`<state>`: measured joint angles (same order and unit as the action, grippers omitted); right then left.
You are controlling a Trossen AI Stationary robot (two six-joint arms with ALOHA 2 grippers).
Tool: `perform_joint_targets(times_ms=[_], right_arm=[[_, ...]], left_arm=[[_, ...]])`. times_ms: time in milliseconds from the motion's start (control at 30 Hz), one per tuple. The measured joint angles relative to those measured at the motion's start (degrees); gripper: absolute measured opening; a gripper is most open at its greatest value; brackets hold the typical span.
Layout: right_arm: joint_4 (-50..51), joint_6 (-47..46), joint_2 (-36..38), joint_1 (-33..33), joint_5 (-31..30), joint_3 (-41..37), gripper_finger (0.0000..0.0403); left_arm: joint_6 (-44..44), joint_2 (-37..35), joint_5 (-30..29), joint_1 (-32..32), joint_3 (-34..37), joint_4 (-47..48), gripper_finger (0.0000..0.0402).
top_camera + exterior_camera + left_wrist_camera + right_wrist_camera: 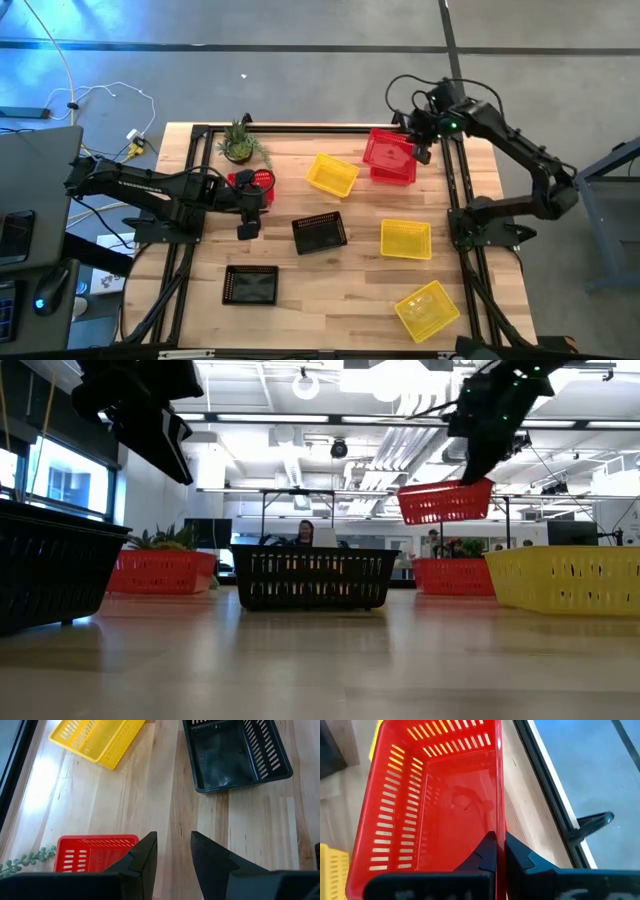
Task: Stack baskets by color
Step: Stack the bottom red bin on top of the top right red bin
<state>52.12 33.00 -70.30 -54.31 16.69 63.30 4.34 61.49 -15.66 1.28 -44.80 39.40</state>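
Baskets mostly unstacked — your right gripper (421,152) is pinching a red basket (387,150) above another red one (393,176), far right. Left gripper (246,226) empty, fingers apart. Third red, yellows, blacks remain.

No readable text, labels, brands, numbers or signs anywhere in view, apart from some white lettering on the arms.

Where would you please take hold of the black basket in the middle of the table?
Probably the black basket by one thin upright long wall, coming straight down from above: it sits upright, open side up, apart from its neighbours, so one finger can drop inside its rim and one outside.
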Motion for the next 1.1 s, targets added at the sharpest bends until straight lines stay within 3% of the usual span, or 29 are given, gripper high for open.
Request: perform_joint_targets(times_ms=[400,1100], right_arm=[[-7.5,5.1,1.7,-5.0,4.4,-10.6,0.0],[-9.2,9.4,1.6,-6.0,3.9,-11.7,0.0]], left_arm=[[0.0,0.0,0.0,0.0,0.0,0.0,0.0106],[4.0,0.0,0.1,0.0,0.0,-0.1,0.0106]])
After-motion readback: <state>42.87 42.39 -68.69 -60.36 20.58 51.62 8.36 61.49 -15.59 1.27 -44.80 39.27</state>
